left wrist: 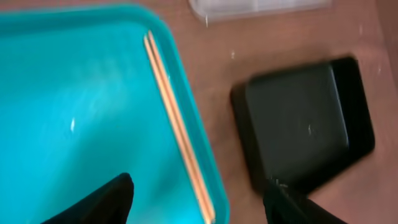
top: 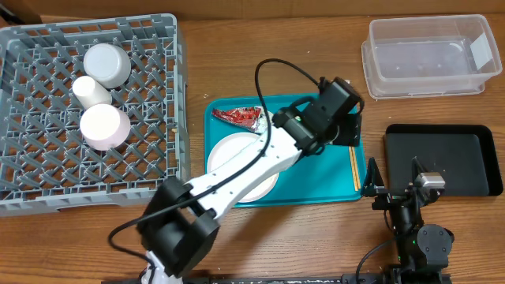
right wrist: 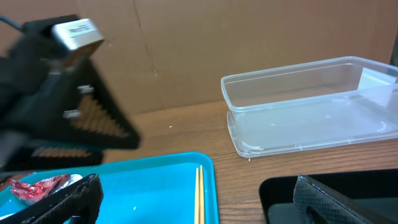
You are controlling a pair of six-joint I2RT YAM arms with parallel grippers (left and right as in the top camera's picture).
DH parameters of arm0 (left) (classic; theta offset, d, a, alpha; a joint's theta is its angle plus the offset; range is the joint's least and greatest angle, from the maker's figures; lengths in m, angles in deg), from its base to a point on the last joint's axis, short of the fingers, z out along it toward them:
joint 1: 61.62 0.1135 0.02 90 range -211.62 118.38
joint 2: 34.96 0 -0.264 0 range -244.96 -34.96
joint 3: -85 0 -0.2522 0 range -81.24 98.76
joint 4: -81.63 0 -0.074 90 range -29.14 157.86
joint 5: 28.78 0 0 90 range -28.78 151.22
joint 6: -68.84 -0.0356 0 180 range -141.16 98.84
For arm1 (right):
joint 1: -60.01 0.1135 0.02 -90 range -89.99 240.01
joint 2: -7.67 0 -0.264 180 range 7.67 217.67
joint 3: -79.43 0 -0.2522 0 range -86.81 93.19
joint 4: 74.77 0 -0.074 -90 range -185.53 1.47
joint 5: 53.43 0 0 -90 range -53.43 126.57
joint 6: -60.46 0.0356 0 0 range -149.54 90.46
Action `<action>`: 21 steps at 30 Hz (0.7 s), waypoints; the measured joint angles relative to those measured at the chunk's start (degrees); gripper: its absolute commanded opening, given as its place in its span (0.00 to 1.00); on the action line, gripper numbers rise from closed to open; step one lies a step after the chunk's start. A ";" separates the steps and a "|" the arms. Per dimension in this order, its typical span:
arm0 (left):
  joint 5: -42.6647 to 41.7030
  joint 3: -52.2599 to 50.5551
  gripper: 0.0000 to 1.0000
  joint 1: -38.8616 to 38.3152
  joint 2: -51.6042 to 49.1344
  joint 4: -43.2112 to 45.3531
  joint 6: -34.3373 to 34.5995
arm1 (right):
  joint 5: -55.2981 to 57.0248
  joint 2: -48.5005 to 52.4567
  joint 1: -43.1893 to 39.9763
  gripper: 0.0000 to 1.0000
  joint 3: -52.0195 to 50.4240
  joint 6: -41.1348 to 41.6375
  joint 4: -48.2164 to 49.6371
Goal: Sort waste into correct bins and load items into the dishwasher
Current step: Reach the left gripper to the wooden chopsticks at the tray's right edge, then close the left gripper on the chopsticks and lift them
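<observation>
- This is a robot test bench, probably in a lab or workshop and not a working kitchen. Two slim robot arms, a white-and-black arm [top: 245, 170] and a black arm [top: 414, 229], stand at the near edge of a wooden table [top: 237, 71].
- A black cable [top: 276, 62] loops loosely in the open above the table.
- Brown cardboard [right wrist: 186, 50] backs the table, as far as the right wrist view shows.
- The kitchenware looks staged: a grey dish rack [top: 47, 170], a teal serving tray [top: 323, 177], a clear tub [top: 426, 24] and a black tray [top: 450, 162] are set apart on bare wood.
</observation>
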 measured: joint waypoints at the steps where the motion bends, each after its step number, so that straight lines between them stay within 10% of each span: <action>1: 1.60 0.02 0.73 -0.13 -1.07 2.01 0.35 | 0.02 0.00 0.00 1.00 0.00 0.00 -0.02; 21: 21.57 0.04 0.74 -1.60 -15.50 22.21 -10.82 | 0.02 0.00 0.00 1.00 0.00 0.00 0.00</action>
